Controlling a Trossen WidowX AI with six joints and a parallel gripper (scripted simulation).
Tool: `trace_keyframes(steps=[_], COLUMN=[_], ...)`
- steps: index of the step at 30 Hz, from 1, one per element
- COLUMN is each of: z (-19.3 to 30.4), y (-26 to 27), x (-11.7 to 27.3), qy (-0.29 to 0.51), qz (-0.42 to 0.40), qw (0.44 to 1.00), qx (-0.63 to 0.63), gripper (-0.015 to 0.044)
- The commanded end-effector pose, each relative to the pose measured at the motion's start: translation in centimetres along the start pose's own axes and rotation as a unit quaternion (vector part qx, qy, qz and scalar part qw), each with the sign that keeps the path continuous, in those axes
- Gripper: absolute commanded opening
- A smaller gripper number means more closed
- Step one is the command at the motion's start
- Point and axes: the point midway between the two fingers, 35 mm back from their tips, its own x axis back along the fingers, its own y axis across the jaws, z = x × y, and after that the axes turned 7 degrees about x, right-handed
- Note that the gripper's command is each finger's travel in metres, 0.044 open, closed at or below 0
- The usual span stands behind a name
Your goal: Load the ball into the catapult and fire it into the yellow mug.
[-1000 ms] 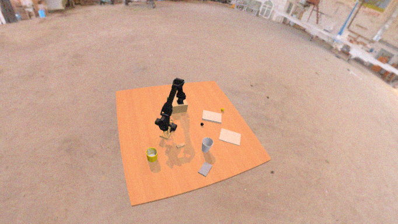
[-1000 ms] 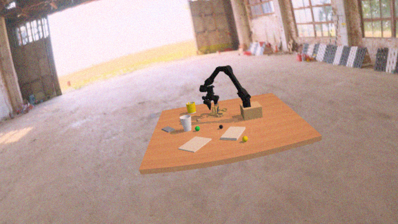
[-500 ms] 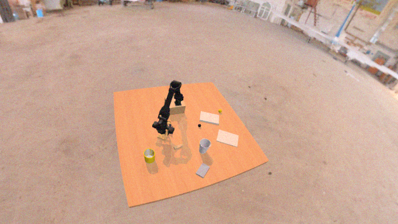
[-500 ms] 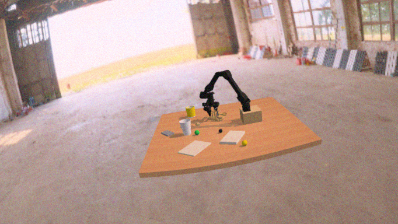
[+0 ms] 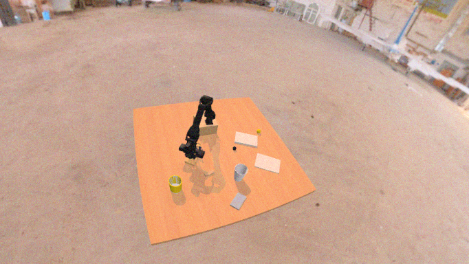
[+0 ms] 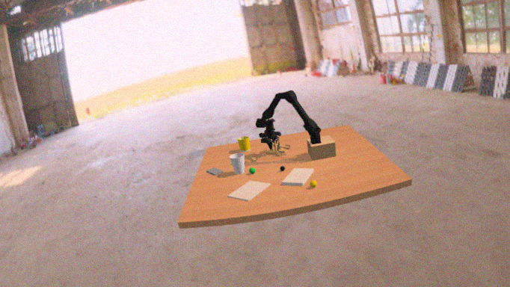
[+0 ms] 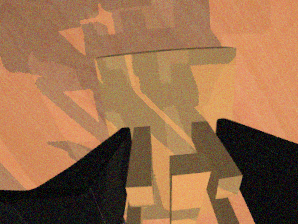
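Note:
The tan catapult (image 5: 190, 163) (image 6: 277, 152) (image 7: 215, 90) stands on the table under the arm. My gripper (image 5: 195, 158) (image 6: 274, 146) (image 7: 173, 131) points down, shut on the catapult, with one finger against each side of its frame. The yellow mug (image 5: 175, 184) (image 6: 244, 143) stands upright beyond the catapult. A green ball (image 6: 252, 170) lies beside the white cup, a black ball (image 5: 234, 148) (image 6: 282, 168) nearer the robot's base, and a yellow ball (image 5: 258, 131) (image 6: 313, 184) near the table edge. No ball shows in the catapult; its cup end is outside the wrist view.
The white cup (image 5: 241, 172) (image 6: 238, 164) stands upright. Two pale slabs (image 5: 246, 139) (image 5: 267, 163) (image 6: 297, 176) (image 6: 249, 190) and a grey slab (image 5: 238, 201) (image 6: 214, 171) lie flat. A small tan block (image 5: 208, 173) lies near the catapult. The arm stands on a tan box (image 5: 208, 130) (image 6: 322, 150).

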Motion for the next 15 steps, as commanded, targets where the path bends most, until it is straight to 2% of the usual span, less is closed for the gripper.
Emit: trace_keyframes(steps=[1, 6, 8, 10, 15], z=[0.0, 0.0, -0.1, -0.1, -0.1], y=[0.0, 0.0, 0.0, 0.0, -0.1], x=[0.0, 0.0, 1.1, 3.9, 4.9], qy=[0.000, 0.000, 0.000, 0.000, 0.002], qz=[-0.001, -0.001, -0.001, 0.000, 0.000], qw=[1.000, 1.000, 1.000, 1.000, 1.000], qx=[0.000, 0.000, 0.000, 0.000, -0.001], gripper=[0.0145, 0.0111, 0.0059, 0.0006, 0.0000])
